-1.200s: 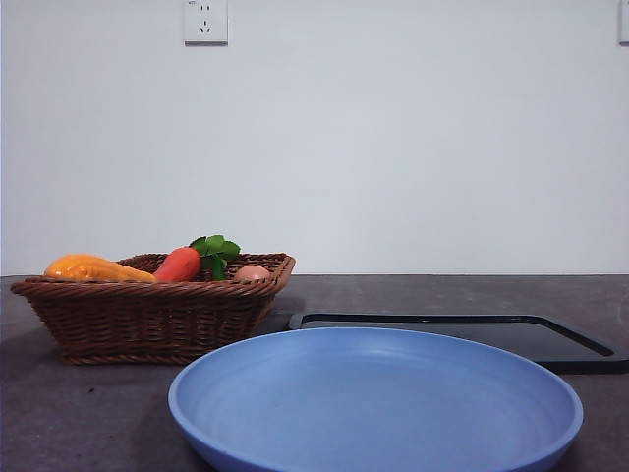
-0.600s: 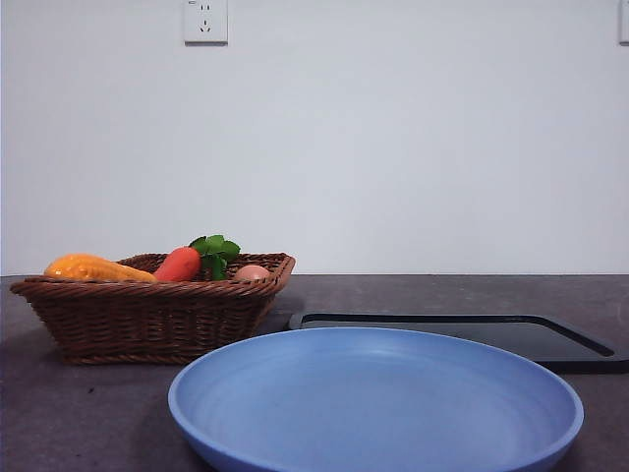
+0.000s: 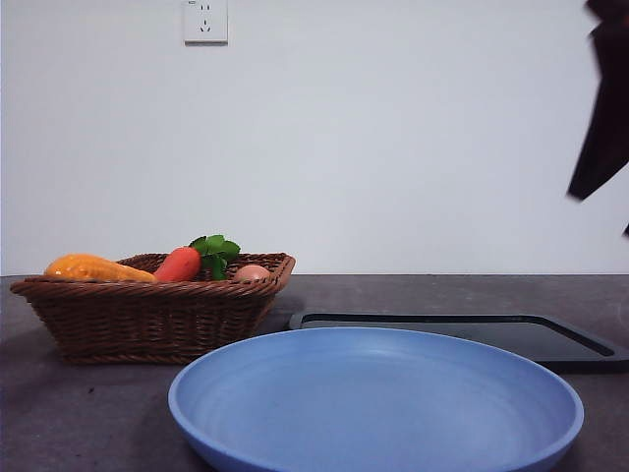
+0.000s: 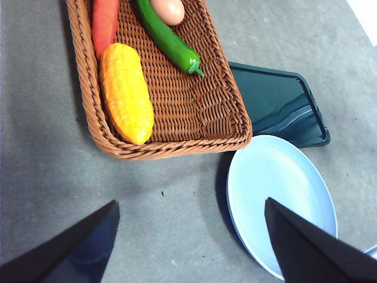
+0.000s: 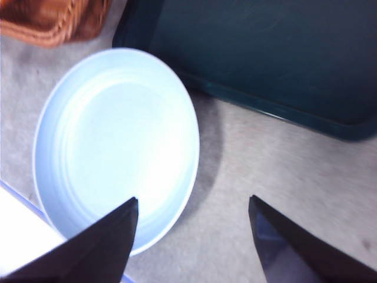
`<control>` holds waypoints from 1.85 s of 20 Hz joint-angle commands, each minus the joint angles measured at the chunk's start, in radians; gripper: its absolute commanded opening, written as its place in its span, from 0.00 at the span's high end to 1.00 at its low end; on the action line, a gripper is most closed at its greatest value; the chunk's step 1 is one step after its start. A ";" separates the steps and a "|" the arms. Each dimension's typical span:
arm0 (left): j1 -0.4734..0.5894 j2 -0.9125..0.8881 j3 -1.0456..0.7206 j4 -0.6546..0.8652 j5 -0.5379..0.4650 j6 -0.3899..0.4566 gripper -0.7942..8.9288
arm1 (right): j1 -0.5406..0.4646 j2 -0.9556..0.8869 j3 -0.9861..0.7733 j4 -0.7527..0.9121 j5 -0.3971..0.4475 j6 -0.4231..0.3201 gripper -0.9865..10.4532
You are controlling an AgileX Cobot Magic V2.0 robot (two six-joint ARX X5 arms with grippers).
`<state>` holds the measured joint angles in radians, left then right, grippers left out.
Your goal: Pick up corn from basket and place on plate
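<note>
While nothing is yet in either grasp, the item list stands thus: corn, one cob, lying inside the basket hard against one long wall, untouched; carrot just beyond its far end, cucumber and egg alongside, apart from it. Long axis of the cob runs parallel to that wall, one tapered tip toward the basket's near corner, the other toward the carrot. My left gripper hangs above the table short of the basket, jaws spread wide, empty. My right gripper hovers over the plate, jaws likewise apart; the dark shape at the front view's upper corner is probably that arm. Step in hand, by my judgement: approach, before any pick. Next move calls for the left jaws to close across the cob's width, clear of the wicker wall. Black tray: beside plate, unused.
</note>
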<state>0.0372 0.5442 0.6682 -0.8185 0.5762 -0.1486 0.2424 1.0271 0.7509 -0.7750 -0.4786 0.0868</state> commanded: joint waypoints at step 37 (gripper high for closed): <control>-0.300 0.586 0.386 0.061 -0.405 0.076 0.50 | 0.174 0.237 0.017 0.114 -0.004 0.018 0.91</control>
<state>-0.2584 1.1049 1.0317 -0.7658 0.1864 -0.0986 0.4114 1.2633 0.7559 -0.6621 -0.4751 0.1085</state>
